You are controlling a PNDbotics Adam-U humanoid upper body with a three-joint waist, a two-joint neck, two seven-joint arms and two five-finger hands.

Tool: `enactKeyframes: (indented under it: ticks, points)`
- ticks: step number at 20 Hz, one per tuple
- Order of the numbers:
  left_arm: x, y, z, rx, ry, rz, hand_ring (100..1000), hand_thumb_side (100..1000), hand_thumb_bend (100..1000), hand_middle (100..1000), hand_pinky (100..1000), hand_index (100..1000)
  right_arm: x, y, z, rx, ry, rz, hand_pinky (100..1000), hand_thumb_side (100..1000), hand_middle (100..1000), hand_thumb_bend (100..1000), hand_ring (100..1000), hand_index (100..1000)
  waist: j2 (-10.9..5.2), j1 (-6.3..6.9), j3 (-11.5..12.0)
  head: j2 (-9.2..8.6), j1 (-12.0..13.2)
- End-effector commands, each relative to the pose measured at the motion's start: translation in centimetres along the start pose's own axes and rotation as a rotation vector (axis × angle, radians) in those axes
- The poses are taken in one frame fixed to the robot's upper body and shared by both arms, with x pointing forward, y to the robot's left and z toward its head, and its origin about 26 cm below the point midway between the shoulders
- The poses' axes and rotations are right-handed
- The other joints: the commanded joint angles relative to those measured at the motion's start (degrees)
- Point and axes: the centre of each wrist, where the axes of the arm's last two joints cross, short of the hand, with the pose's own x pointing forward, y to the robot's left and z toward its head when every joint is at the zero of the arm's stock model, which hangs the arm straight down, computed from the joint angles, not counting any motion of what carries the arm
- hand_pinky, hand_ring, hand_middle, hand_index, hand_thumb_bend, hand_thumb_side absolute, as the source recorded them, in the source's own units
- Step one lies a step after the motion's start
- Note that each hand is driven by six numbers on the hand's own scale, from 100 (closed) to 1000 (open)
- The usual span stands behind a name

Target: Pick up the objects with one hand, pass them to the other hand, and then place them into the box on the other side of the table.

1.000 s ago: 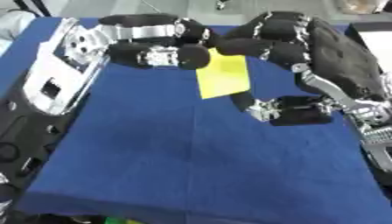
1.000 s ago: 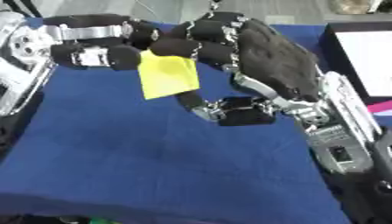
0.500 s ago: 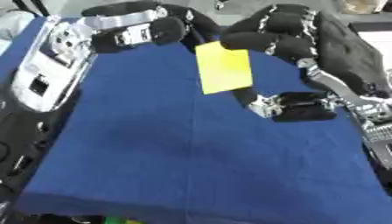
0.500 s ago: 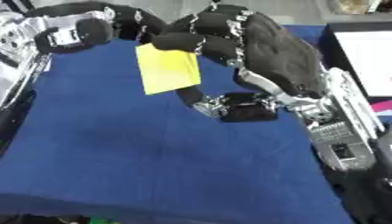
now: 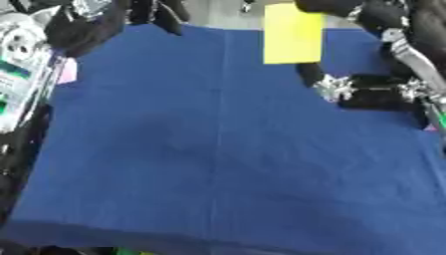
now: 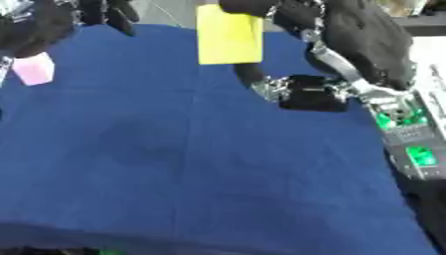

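Note:
A yellow card (image 6: pixel 229 35) hangs upright above the far part of the blue cloth (image 6: pixel 209 149). My right hand (image 6: pixel 366 35) is shut on it, pinching its top edge, with the thumb (image 6: pixel 305 94) sticking out below the card. My left hand (image 5: pixel 91 25) is at the far left corner, apart from the card, its fingers (image 5: pixel 157 10) hanging relaxed and holding nothing. A small pink object (image 6: pixel 35 69) lies at the left edge of the cloth, below the left hand.
The left forearm, silver and black (image 5: pixel 22 74), runs along the left edge. The right forearm with green lights (image 6: pixel 405 134) runs along the right edge. A pale surface (image 6: pixel 428 47) shows beyond the right hand.
My left hand has let go of the yellow card and drawn back to the far left. The right hand, still holding the card, has lifted it toward the far side.

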Motion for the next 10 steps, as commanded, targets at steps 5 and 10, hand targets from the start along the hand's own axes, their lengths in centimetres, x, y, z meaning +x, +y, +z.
enactKeyframes:
  ticks: [5, 10]
  points:
    - [-0.5, 1.2, 3.6, 0.203, 0.062, 0.002, 652, 993, 346, 638, 782, 839, -6.9, -2.7, 4.9, -0.065, 0.443, 0.120, 706, 100, 487, 100, 674, 928, -0.91, 0.03, 0.5, 0.30, -6.0]
    - [-1.1, 0.5, 5.1, 0.249, 0.077, 0.022, 632, 984, 320, 613, 775, 831, -12.2, -3.0, 9.7, -0.058, 0.752, 0.227, 720, 100, 493, 100, 684, 947, -0.92, 0.02, 1.1, 0.30, -10.4]
